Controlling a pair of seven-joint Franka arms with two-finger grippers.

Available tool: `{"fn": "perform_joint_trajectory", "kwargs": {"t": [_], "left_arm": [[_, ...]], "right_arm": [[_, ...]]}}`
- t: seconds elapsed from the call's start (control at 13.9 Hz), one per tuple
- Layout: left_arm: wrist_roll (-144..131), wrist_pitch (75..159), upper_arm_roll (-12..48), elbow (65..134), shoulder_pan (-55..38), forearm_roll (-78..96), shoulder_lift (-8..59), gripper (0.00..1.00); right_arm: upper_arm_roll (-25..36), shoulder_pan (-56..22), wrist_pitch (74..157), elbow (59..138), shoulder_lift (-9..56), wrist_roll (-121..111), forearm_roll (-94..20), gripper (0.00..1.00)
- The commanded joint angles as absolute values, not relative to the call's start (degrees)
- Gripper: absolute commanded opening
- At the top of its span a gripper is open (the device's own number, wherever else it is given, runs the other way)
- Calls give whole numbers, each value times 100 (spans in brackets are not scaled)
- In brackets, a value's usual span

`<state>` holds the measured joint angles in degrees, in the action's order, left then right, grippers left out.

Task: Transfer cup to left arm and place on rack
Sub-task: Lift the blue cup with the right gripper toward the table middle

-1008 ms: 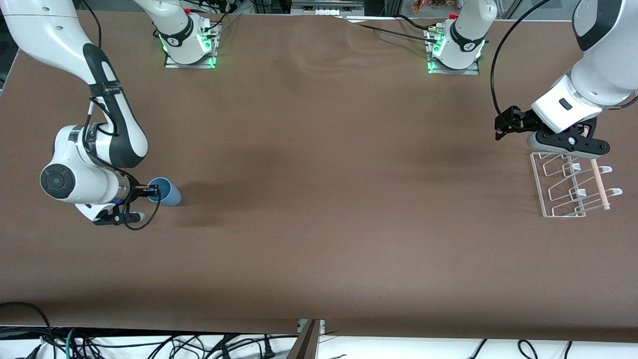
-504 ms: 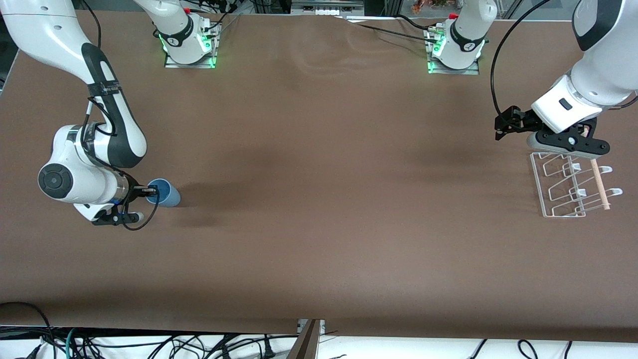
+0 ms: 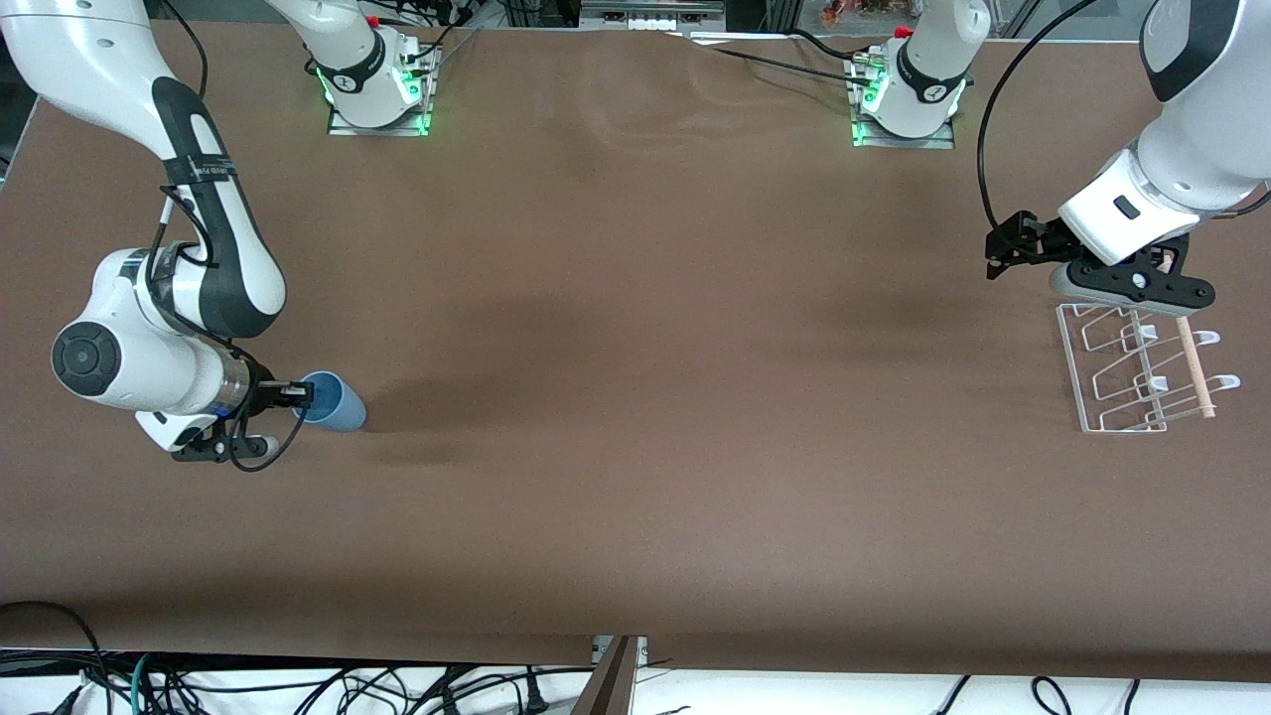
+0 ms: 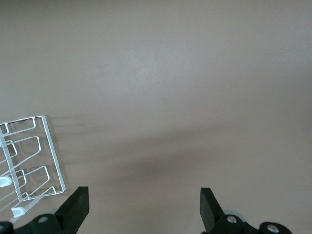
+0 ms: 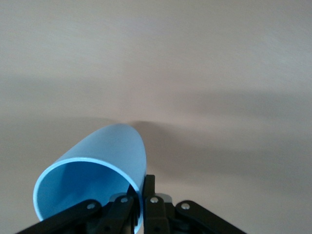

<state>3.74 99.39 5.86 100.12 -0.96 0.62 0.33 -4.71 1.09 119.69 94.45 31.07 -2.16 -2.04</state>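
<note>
The light-blue cup [image 3: 336,402] is held upright in the air toward the right arm's end of the table, its open mouth facing my right gripper [image 3: 301,394]. That gripper is shut on the cup's rim, one finger inside and one outside; the right wrist view shows the cup [image 5: 97,168] pinched at the wall. My left gripper [image 3: 1001,250] is open and empty, up in the air over the table beside the white wire rack [image 3: 1132,369]. The rack has a wooden rod along one side and also shows in the left wrist view [image 4: 29,161].
The brown table [image 3: 635,447] bears only the rack. The two arm bases [image 3: 375,89] [image 3: 906,94] stand along the edge farthest from the front camera. Cables hang below the table's near edge.
My right arm has shifted a little toward its own end of the table and nearer the front camera, with the cup held in it. The left arm has not moved.
</note>
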Motion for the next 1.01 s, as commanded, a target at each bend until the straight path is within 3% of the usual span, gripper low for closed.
{"fn": "perform_joint_trajectory", "kwargs": {"t": [0.0, 0.43, 0.94], "left_arm": [[343, 9853, 554, 9844, -123, 132, 105, 100], [343, 9844, 589, 9844, -202, 141, 193, 100], [1799, 9765, 580, 9458, -106, 290, 676, 100]], "right_arm": [[-475, -228, 11751, 9220, 3085, -193, -588, 0], [-475, -1176, 11751, 8904, 3102, 540, -1053, 0], [-475, -2407, 11760, 7754, 3611, 2160, -1519, 0]]}}
